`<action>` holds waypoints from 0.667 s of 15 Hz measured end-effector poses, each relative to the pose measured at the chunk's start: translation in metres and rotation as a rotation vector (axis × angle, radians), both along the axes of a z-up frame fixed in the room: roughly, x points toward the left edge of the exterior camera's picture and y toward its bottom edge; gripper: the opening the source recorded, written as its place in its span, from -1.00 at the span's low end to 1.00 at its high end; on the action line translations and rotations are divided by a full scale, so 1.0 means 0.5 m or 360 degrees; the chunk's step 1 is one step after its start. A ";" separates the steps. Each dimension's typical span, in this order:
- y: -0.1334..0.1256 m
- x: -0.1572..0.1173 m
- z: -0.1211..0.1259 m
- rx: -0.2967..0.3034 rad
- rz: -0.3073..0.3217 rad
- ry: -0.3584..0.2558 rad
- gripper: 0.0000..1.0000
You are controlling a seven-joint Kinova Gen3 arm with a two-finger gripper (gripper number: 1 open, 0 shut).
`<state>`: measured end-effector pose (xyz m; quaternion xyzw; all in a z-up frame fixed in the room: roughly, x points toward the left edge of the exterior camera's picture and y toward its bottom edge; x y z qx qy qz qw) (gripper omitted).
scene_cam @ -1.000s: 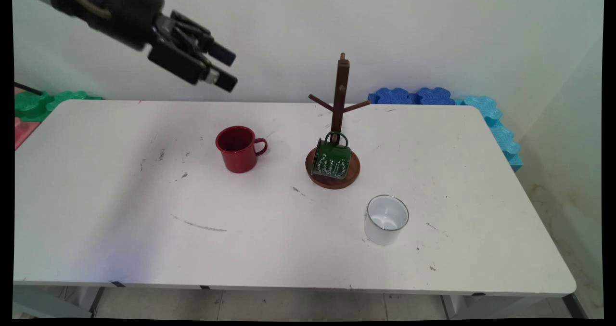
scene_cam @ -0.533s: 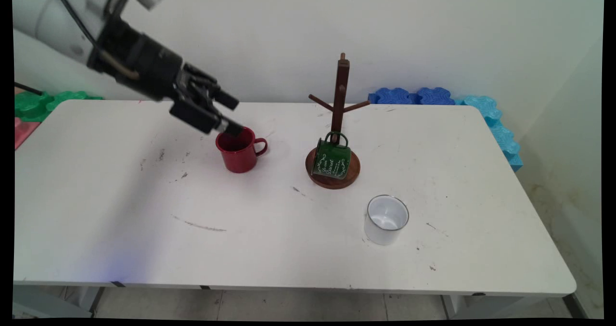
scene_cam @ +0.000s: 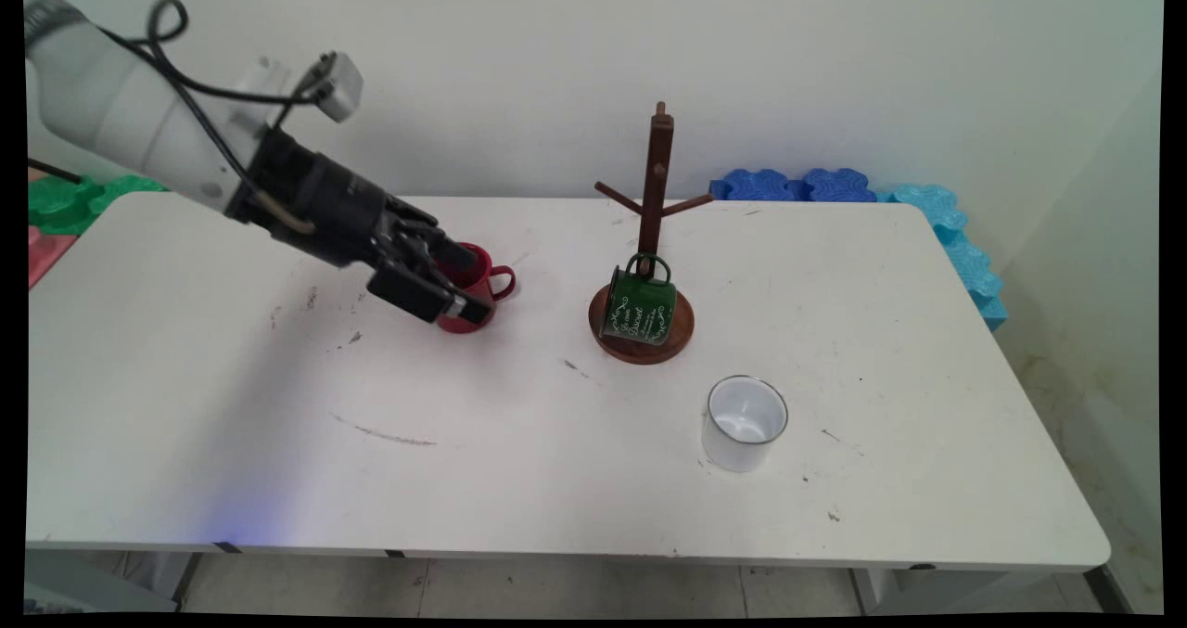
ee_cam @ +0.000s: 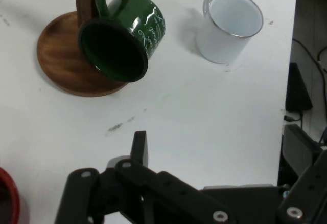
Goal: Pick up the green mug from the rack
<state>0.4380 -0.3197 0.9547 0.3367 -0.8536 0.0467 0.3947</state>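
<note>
Black gripper [scene_cam: 461,287] low at the red mug [scene_cam: 478,280], fingers apart on both sides of its rim, left of the wooden mug tree [scene_cam: 652,238], green mug [scene_cam: 637,305] hanging there, white mug [scene_cam: 742,422] in front of the tree

Main view: fixed, high on the near side, looking down across the whole worktop [scene_cam: 575,461] toward the back wall; wide, distant. Hand view: on the hand, close, tilted down over the worktop past the linkage. Both views share the green mug [scene_cam: 638,308] [ee_cam: 125,40], wooden stand [scene_cam: 654,192] [ee_cam: 61,63], white mug [scene_cam: 744,422] [ee_cam: 230,27].
</note>
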 end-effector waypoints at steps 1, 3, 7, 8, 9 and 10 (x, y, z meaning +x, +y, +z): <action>-0.002 -0.004 -0.012 0.0007 0.0008 0.0008 1.00; -0.014 -0.011 -0.036 0.0017 0.0026 0.0023 1.00; -0.043 -0.021 -0.066 0.0003 0.0046 0.0039 1.00; -0.052 -0.025 -0.075 -0.0002 0.0048 0.0044 1.00; -0.060 -0.029 -0.083 -0.0005 0.0049 0.0047 1.00; -0.068 -0.034 -0.091 -0.0008 0.0048 0.0052 1.00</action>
